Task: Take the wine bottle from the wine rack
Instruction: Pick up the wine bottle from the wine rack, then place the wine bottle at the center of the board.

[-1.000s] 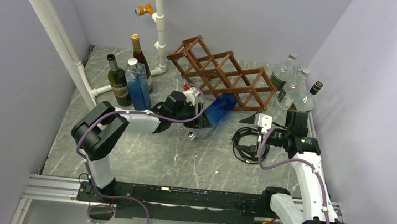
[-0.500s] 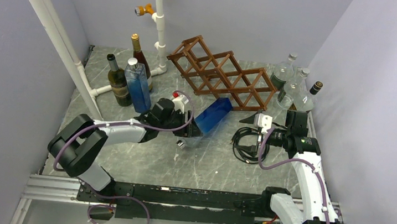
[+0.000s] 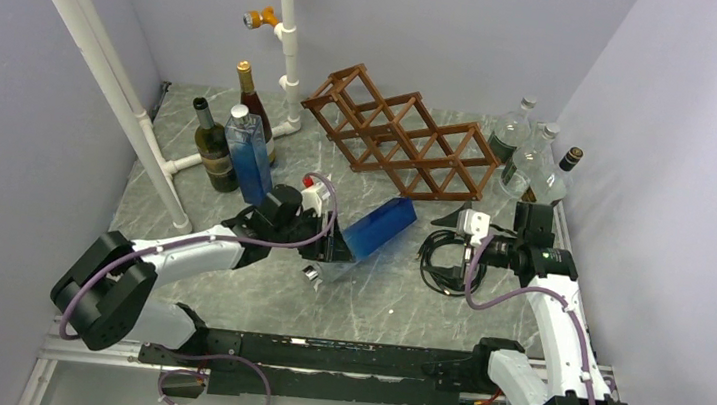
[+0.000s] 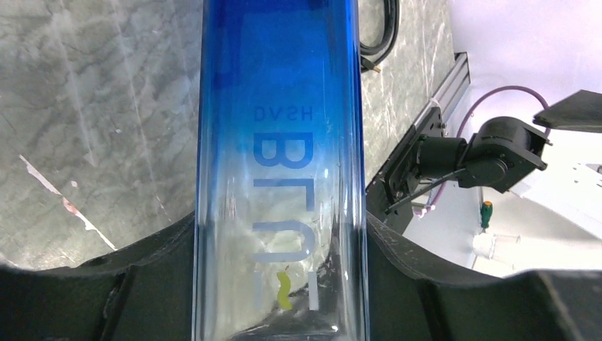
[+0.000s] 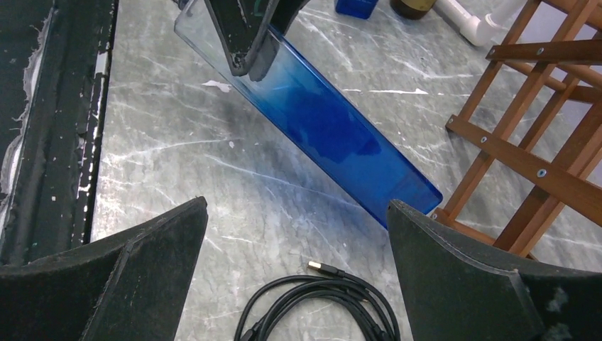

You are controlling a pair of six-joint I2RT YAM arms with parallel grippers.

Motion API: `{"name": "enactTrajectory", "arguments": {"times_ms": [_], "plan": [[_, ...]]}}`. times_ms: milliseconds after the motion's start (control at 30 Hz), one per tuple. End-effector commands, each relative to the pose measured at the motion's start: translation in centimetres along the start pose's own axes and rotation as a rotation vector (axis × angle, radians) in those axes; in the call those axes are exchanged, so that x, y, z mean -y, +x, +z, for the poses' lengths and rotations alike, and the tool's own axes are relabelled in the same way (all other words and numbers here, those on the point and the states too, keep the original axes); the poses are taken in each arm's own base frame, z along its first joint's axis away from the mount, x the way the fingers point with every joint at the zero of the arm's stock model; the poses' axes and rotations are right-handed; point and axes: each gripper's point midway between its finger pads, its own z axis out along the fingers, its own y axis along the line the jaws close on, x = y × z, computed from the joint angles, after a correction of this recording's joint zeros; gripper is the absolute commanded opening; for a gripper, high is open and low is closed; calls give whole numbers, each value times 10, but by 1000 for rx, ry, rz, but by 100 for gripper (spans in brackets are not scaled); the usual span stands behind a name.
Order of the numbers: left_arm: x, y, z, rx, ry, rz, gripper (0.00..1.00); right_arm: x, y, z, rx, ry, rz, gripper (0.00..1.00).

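Top view first: my left gripper is clamped on the clear neck end of the blue wine bottle. The bottle lies at a slant over the table, base end pointing back at the wine rack. It's out of the diamond cells as far as I can see, so I'd call this the pull-away step, with the extraction itself basically done. My right gripper sits off to the side by the black cable, holding nothing.

Left wrist cam: the bottle fills the middle of the view, with a finger pressed against each side of the glass. The grip looks square and not skewed.

Right wrist cam: both fingers are spread wide with only the table and cable between them. From here the bottle's base corner is just beside the rack's lower bar. I can't tell if they touch.

Next move, I reckon: bring my right gripper over to grip the bottle's blue base end, then let go with the left. Smooth glass held at one end could swing, so go slow.
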Motion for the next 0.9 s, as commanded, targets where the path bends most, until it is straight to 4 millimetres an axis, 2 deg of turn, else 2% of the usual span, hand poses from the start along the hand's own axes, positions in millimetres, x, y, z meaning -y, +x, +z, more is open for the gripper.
{"name": "enactTrajectory", "arguments": {"times_ms": [0, 67, 267, 533, 667, 867], "plan": [[72, -36, -20, 102, 255, 125, 0, -5, -3, 3, 32, -34, -58, 100], [74, -33, -21, 75, 262, 113, 0, -7, -4, 5, 25, -53, -89, 100], [83, -26, -24, 5, 288, 91, 0, -20, -5, 27, -40, -195, -212, 100], [94, -17, -22, -55, 338, 70, 0, -21, -7, 50, -94, -300, -282, 100], [101, -15, -21, -74, 359, 70, 0, -23, 1, 62, -156, -331, -316, 100], [107, -14, -22, -82, 376, 77, 0, -27, 7, 70, -185, -355, -329, 100]]}}
